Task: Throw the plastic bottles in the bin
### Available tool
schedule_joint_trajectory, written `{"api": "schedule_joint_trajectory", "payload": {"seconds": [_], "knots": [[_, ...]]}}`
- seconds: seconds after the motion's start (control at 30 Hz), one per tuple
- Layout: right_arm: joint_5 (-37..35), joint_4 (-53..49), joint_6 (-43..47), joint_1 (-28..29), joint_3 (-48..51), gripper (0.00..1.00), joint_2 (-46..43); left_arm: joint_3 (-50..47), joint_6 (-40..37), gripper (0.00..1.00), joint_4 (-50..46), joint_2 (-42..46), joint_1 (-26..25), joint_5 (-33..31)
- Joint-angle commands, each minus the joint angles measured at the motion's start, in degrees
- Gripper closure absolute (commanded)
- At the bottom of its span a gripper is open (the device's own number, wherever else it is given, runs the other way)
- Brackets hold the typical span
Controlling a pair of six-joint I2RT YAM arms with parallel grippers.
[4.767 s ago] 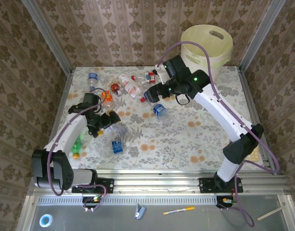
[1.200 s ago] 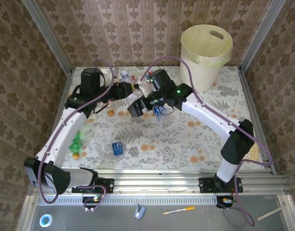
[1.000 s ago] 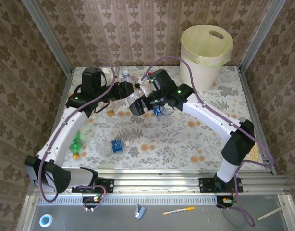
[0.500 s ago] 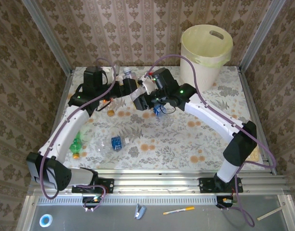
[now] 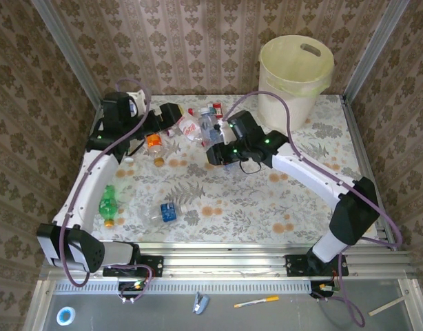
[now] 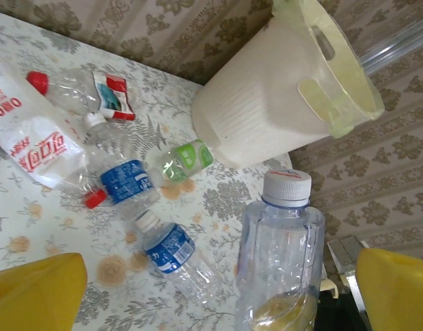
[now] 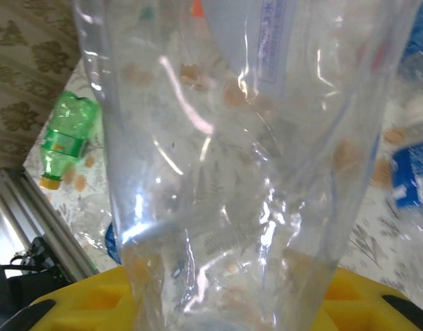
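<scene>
Flowered table (image 5: 266,200): right gripper (image 5: 218,146) fingers clamped on clear bottle (image 6: 280,255), upright; left gripper (image 5: 170,115) fingers wide apart, bottle ahead of them, bin (image 5: 294,83) beyond.

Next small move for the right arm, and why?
Probably swing the right gripper toward the bin: it grips a clear white-capped bottle, the left gripper stands open and apart from it, and the bin stands at the far right corner.
</scene>
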State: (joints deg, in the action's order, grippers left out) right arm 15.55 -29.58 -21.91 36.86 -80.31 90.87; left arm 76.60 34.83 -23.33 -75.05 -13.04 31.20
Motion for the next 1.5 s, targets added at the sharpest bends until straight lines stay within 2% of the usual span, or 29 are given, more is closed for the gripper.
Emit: {"api": "schedule_joint_trajectory", "payload": {"seconds": [0.0,0.5,0.73,0.87,1.0,1.03,1.07,1.1,1.13,1.17,1.2,1.27,1.33,1.47], "knots": [[-4.33,1.84,-6.31,-1.62,4.22,0.68,-5.08,3.05,-3.75,0.0,-3.32,1.62,0.18,-1.46],[-19.91,-3.28,-26.52,-10.17,22.59,0.7,-16.85,1.63,-4.77,0.0,-2.38,0.36,0.23,-0.63],[-21.21,-3.91,-29.88,-12.74,25.67,0.7,-19.74,1.2,-5.39,0.0,-2.4,-0.35,0.21,-0.51],[-20.33,-3.62,-25.64,-16.54,19.4,0.7,-20.15,1.28,-5.6,0.0,-2.21,-0.74,0.2,-0.38],[-18.43,-5.61,-18.94,-23.15,-2.65,0.68,-13.39,1.78,-5.54,0.0,-1.99,-1.97,0.21,-0.31],[-18.27,-6.51,-18.38,-24.93,-10.94,0.58,-9.5,1.89,-5.28,0.0,-1.62,-2.4,0.21,0.05],[-17.42,-7.37,-17.82,-26.47,-18.32,0.41,-5.47,1.74,-4.93,0.0,-1.22,-2.78,0.21,0.4],[-17.35,-9.3,-17.2,-27.54,-25.69,0.28,-1.47,1.48,-4.41,0.0,-0.76,-3.14,0.29,0.74],[-18.42,-10.62,-16.34,-28.11,-30.7,0.19,1.3,1.4,-4.06,0.0,-0.78,-3.39,0.19,0.88],[-20.27,-11.31,-16.0,-28.53,-34.13,0.03,4.65,1.17,-3.61,0.0,-0.84,-3.57,0.21,0.84],[-20.24,-11.91,-16.86,-29.04,-36.97,0.0,6.62,0.81,-3.37,0.0,-0.77,-3.68,0.21,0.97],[-20.11,-11.35,-18.28,-29.83,-39.78,0.0,8.82,0.08,-3.45,0.0,-1.62,-3.64,0.21,1.4],[-19.53,-8.16,-18.54,-29.83,-39.5,0.0,8.38,-1.53,-3.67,0.0,-2.18,-3.14,0.23,1.6],[-19.15,-11.06,-16.65,-29.83,-40.46,0.0,7.53,-4.46,-4.51,0.0,-4.47,-2.11,0.38,1.25]]}}
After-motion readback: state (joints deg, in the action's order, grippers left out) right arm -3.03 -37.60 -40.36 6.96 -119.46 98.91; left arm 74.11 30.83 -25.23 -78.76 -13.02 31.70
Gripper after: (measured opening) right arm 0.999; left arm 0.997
